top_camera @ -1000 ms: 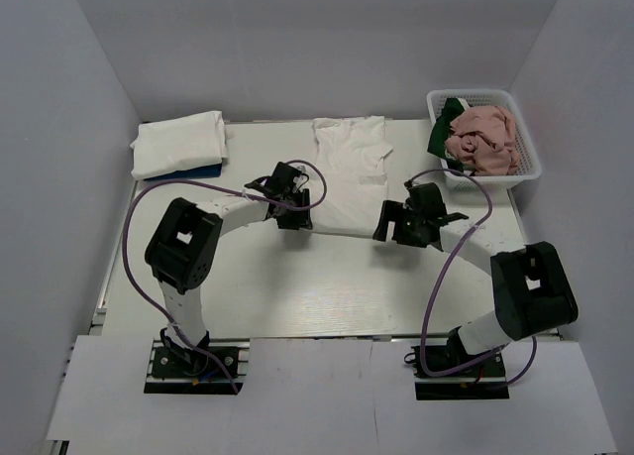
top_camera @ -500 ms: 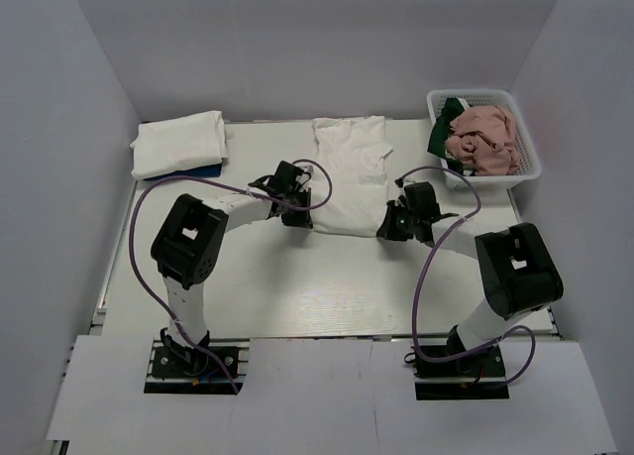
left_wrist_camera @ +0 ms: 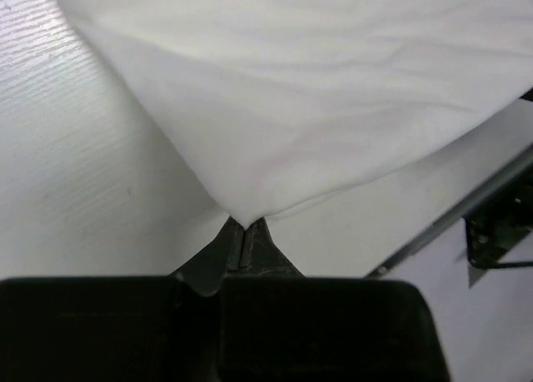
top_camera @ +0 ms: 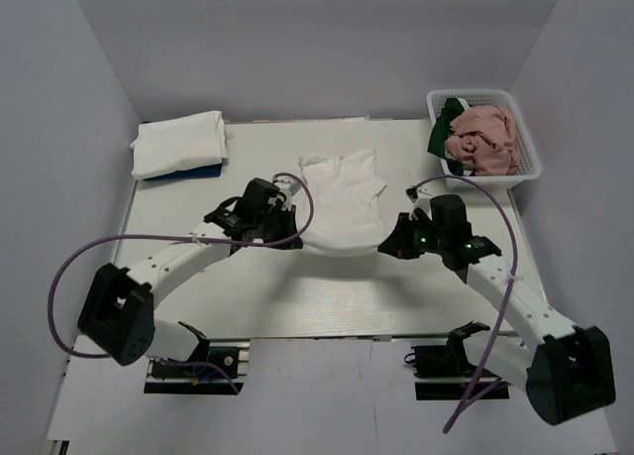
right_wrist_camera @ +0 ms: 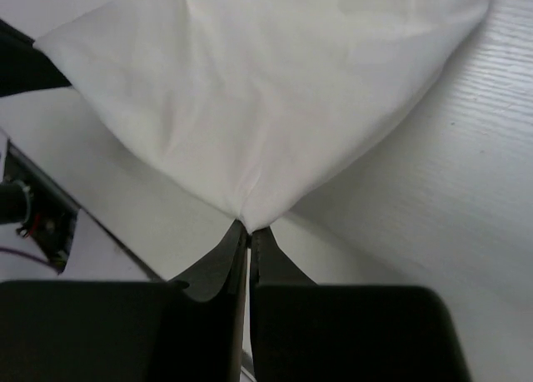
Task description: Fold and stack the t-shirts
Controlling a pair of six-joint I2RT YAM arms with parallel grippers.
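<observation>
A plain white t-shirt [top_camera: 342,202] hangs stretched between my two grippers above the middle of the table, its collar end still towards the back. My left gripper [top_camera: 287,222] is shut on its left hem corner [left_wrist_camera: 244,214]. My right gripper [top_camera: 393,239] is shut on the right hem corner [right_wrist_camera: 250,220]. In both wrist views the cloth [left_wrist_camera: 316,91] fans out from the pinched tips. A folded white t-shirt [top_camera: 178,144] lies at the back left. A dusty pink t-shirt [top_camera: 482,138] and a dark green one [top_camera: 446,128] are bundled in the basket.
The white mesh basket [top_camera: 527,163] stands at the back right corner. A blue object [top_camera: 193,170] peeks out under the folded white pile. White walls close in the table [top_camera: 297,296] on three sides. Purple cables loop from both arms.
Both grippers have closed on the shirt's near hem corners and pulled it towards the near edge, lifting that end. Both arms have swung outwards.
</observation>
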